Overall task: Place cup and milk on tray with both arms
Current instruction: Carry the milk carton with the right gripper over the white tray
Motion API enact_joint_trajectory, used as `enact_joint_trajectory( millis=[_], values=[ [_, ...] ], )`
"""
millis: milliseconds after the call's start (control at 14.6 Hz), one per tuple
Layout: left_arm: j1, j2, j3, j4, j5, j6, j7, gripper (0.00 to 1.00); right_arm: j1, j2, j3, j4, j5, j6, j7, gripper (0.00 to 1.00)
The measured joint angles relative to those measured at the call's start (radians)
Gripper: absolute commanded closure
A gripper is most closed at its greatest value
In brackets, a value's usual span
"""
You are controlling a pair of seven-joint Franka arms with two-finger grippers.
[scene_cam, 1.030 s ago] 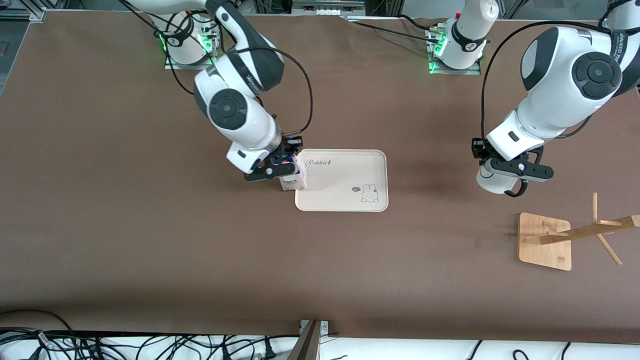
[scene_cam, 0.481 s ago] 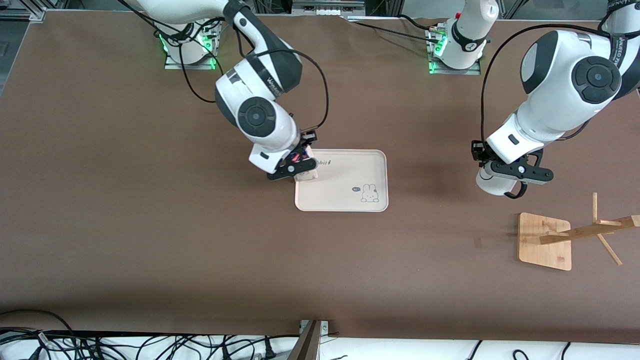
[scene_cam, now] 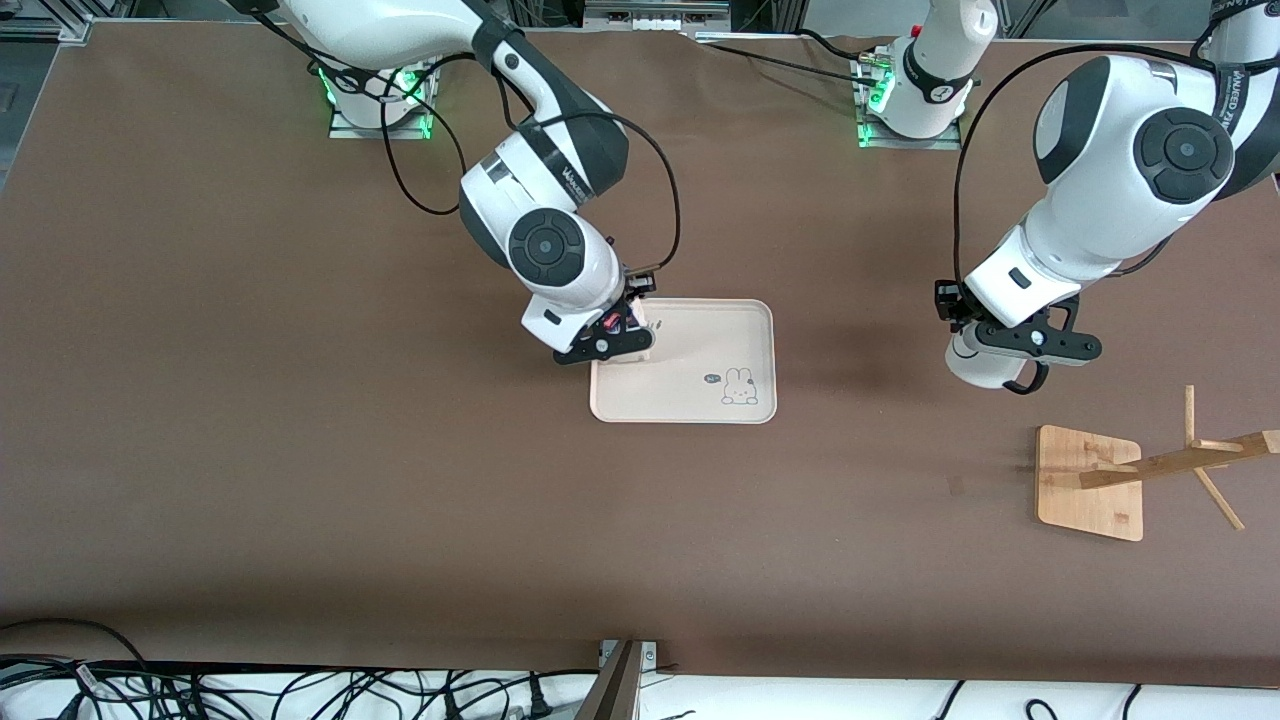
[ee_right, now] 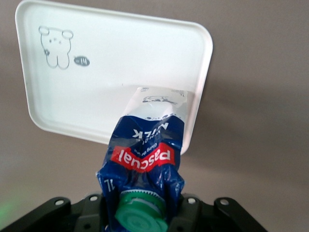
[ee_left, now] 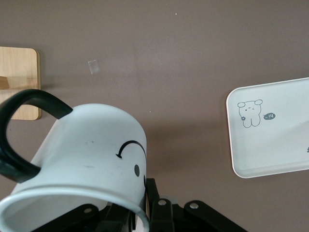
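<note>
Two grippers loaded: right gripper (scene_cam: 628, 335) clamps milk (ee_right: 145, 159) over tray (scene_cam: 700, 345) edge, frame centre; left gripper (scene_cam: 1010, 362) grips cup (ee_left: 91, 154), mid-right, over bare table (scene_cam: 250, 450).

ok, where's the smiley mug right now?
The white smiley-face enamel mug is held in the left tool, over bare table between the cream tray and the wooden rack base.

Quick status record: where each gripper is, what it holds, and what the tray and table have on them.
right gripper: over the tray's corner toward the right arm's end, shut on the milk
left gripper: over bare table between tray and rack, shut on the cup
tray: nothing resting on it yet
milk: upright, base low over the tray
cup: held by its rim, tilted
wooden rack: toward the left arm's end, nearer the front camera than the tray
</note>
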Motion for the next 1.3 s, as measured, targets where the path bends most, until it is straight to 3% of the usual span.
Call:
enact_joint_trajectory(
  millis=[824, 893, 961, 1030, 1305],
  values=[
    [-0.026, 0.05, -0.011, 0.098, -0.001, -0.095, -0.092, 1.0, 0.035, 0.028, 0.004, 0.005, 0.0, 0.04, 0.113, 0.59],
    [-0.027, 0.05, -0.011, 0.099, -0.001, -0.095, -0.094, 1.0, 0.035, 0.034, 0.003, 0.005, 0.0, 0.04, 0.113, 0.53],
    [-0.028, 0.05, -0.011, 0.099, -0.001, -0.096, -0.096, 1.0, 0.035, 0.038, 0.002, 0.005, 0.0, 0.042, 0.113, 0.21],
    [-0.028, 0.05, -0.011, 0.1, -0.001, -0.096, -0.097, 1.0, 0.035, 0.041, 0.001, 0.005, 0.0, 0.045, 0.113, 0.0],
    [-0.028, 0.051, -0.011, 0.1, -0.001, -0.097, -0.098, 1.0, 0.034, 0.045, -0.002, 0.008, -0.008, 0.059, 0.112, 0.0]
  ],
)
